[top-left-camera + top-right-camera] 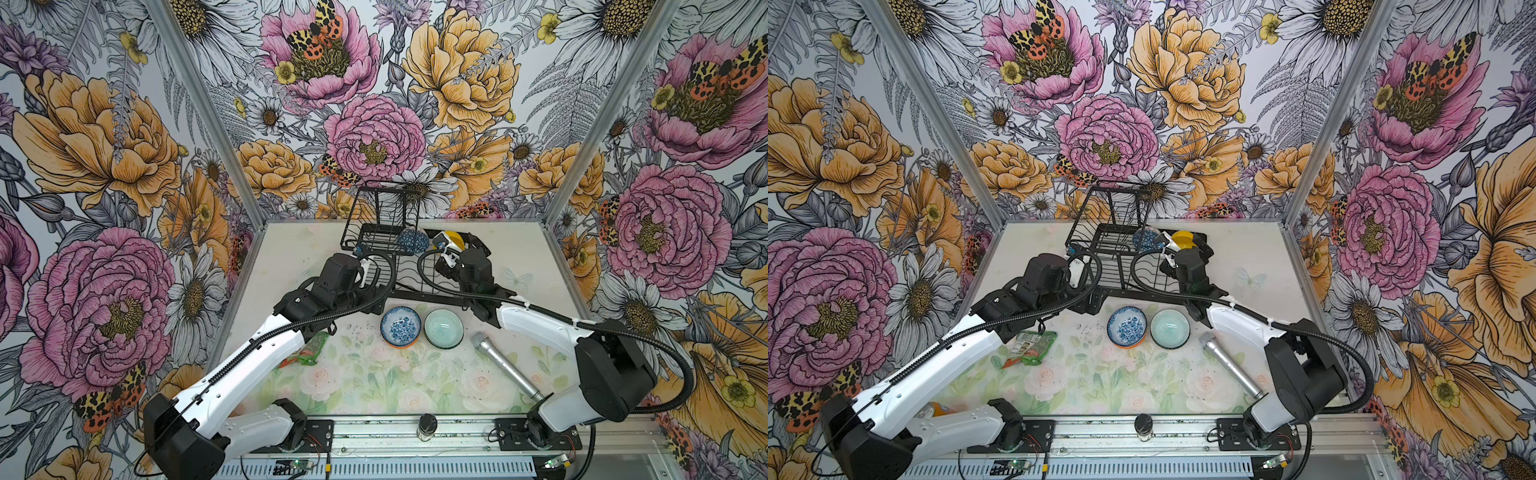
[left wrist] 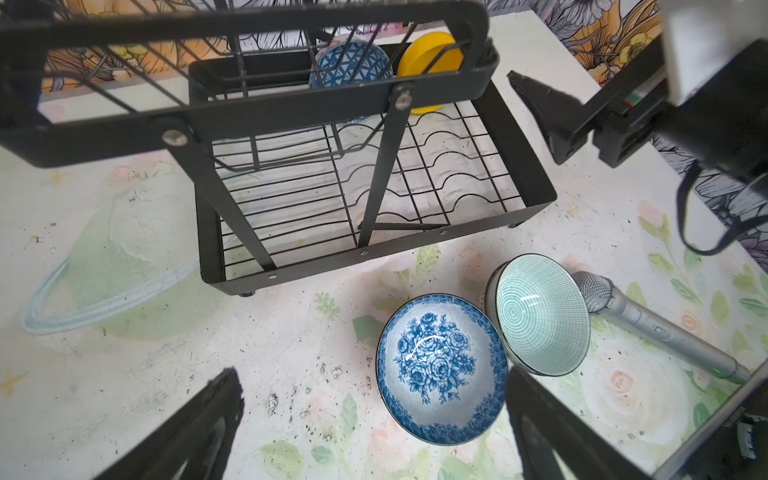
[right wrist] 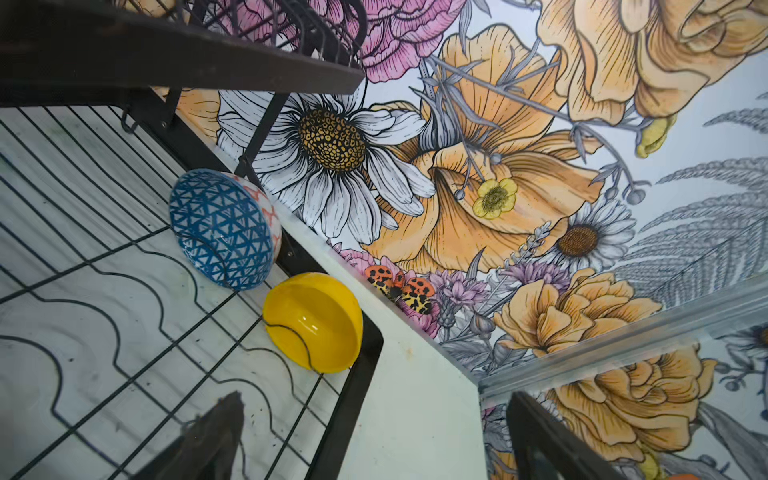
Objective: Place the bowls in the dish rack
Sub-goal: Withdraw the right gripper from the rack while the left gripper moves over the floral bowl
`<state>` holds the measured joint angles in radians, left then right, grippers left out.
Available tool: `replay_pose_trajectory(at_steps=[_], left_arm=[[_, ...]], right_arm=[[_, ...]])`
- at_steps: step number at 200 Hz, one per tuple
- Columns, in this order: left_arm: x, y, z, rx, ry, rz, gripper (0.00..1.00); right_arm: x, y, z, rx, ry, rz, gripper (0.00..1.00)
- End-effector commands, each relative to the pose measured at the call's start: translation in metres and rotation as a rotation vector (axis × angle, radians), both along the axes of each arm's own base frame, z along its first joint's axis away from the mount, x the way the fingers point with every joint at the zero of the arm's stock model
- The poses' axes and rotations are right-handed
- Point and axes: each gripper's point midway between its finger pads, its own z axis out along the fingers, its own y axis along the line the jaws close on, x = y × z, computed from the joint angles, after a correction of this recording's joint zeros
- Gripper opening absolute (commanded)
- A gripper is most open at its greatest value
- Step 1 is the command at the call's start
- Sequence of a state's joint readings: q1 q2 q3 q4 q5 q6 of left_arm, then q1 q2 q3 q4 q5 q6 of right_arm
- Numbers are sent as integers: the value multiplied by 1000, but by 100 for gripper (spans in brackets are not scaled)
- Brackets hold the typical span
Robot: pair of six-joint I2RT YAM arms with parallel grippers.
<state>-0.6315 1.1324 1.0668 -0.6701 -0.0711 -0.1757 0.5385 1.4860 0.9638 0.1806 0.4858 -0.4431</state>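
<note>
Bench [image 1: 374,386]: floral print, cluttered near the unloaded bowls.

Dish rack [image 2: 519,145]: black wire, back middle of the bench, with the raised upper basket over the left part of the lower tray. Risk: my left arm is close beside the rack frame. A sloppy lift could clip it, shove the rack and tip the loaded bowls.

Left tool [image 2: 374,374]: jaws wide, empty, over bare bench beside the floral bowl [image 2: 440,365].
Right tool [image 3: 376,399]: jaws wide, empty, over the tray's far right corner.

Loaded: blue geometric bowl [image 3: 220,228] and yellow bowl [image 3: 316,324], both on edge in the wavy slots at the back wall, just beside each other. Both are glossy, and the yellow one looks light. A bump from my right tool on the way out could roll it.

On the bench, in front of the rack: the floral bowl sits upright with an orange rim [image 1: 401,345] under it. It looks nested in an orange bowl, so a rim pinch may lift both or drop one.
Mint bowl [image 2: 540,316]: touching or nearly touching the floral bowl. Fine rings inside, dark outside.

Microphone [image 1: 507,365]: its head is just beside the mint bowl. A finger going down on that side could jam on it.

Lattice bowl: not in view.
</note>
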Motion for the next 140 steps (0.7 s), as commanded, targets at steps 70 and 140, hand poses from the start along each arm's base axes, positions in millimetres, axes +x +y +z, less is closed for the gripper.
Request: replay_pose_trajectory(at_steps=[70, 140], left_arm=[[-3, 9, -19, 22, 27, 33, 99], [-18, 11, -49, 12, 109, 34, 99]], right_arm=[[-77, -9, 2, 339, 480, -118, 99], [-81, -1, 21, 428, 537, -90, 99]])
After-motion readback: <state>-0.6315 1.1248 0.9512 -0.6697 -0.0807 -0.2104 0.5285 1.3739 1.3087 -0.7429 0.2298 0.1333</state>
